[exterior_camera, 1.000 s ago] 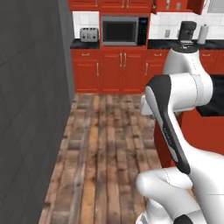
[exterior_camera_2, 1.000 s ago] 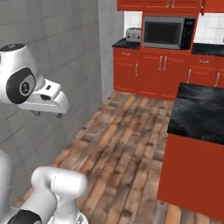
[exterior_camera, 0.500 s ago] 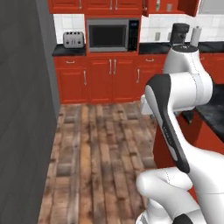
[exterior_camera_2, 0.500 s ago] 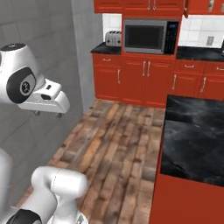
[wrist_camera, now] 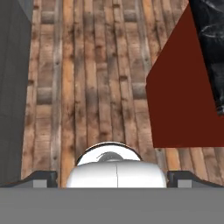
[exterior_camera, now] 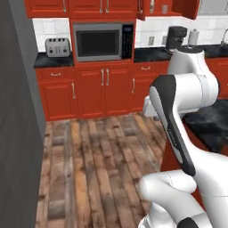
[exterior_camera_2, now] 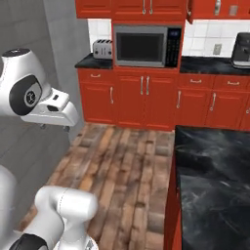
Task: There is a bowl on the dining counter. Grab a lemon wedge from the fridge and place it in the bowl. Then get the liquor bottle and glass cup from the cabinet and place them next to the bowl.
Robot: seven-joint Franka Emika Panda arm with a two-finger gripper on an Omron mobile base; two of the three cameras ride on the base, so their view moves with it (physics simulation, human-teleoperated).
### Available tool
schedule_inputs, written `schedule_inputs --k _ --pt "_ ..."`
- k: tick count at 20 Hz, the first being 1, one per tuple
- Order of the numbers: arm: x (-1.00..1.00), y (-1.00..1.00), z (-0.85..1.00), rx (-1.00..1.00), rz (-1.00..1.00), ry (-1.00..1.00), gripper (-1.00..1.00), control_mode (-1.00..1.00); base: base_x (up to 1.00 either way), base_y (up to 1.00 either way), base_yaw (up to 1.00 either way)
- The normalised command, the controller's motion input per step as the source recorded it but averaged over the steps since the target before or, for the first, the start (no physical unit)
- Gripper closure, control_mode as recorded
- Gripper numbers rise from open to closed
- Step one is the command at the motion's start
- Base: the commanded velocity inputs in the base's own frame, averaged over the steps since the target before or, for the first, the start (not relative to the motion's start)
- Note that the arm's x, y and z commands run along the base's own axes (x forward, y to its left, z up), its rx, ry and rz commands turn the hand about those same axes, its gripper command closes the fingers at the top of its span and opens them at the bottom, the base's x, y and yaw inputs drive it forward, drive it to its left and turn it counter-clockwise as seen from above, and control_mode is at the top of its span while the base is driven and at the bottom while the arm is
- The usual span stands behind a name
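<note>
The dining counter [exterior_camera_2: 210, 180] is plainly in sight: its glossy black, white-veined tabletop lies at the near right of the right base view, its long axis running from near to far, with its red front panel [wrist_camera: 183, 100] dropping to the wooden plank floor [exterior_camera: 98, 164]. In the hand view that red panel and a strip of the black top sit to the right, and the end effector [wrist_camera: 112, 177] is over the floor beside the counter, apart from it. Its two dark fingertips [wrist_camera: 41, 178] stand wide apart with nothing between them. At the far left a grey wall-like surface [exterior_camera: 18, 133] rises. Against the far wall, left to right, are a toaster [exterior_camera: 57, 46] on a black-topped red base unit, a microwave [exterior_camera: 103, 42] above red doors, and a dark coffee machine [exterior_camera_2: 240, 49].
</note>
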Motion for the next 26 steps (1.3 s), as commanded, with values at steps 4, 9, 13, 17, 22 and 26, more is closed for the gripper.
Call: schedule_inputs --k 4,9,13,17,22,26 --pt "0.0 0.0 0.0 0.0 0.0 0.0 -1.0 1.0 1.0 0.72 -0.19" --pt "0.0 0.0 0.0 0.0 0.0 0.0 -1.0 1.0 1.0 0.68 -0.15" --pt "0.0 0.0 0.0 0.0 0.0 0.0 -1.0 1.0 1.0 0.51 -0.13" --pt "0.0 0.0 0.0 0.0 0.0 0.0 -1.0 1.0 1.0 0.18 -0.08" --pt "0.0 0.0 0.0 0.0 0.0 0.0 -1.0 1.0 1.0 0.0 -0.04" --pt "0.0 0.0 0.0 0.0 0.0 0.0 -1.0 1.0 1.0 0.0 -0.03"
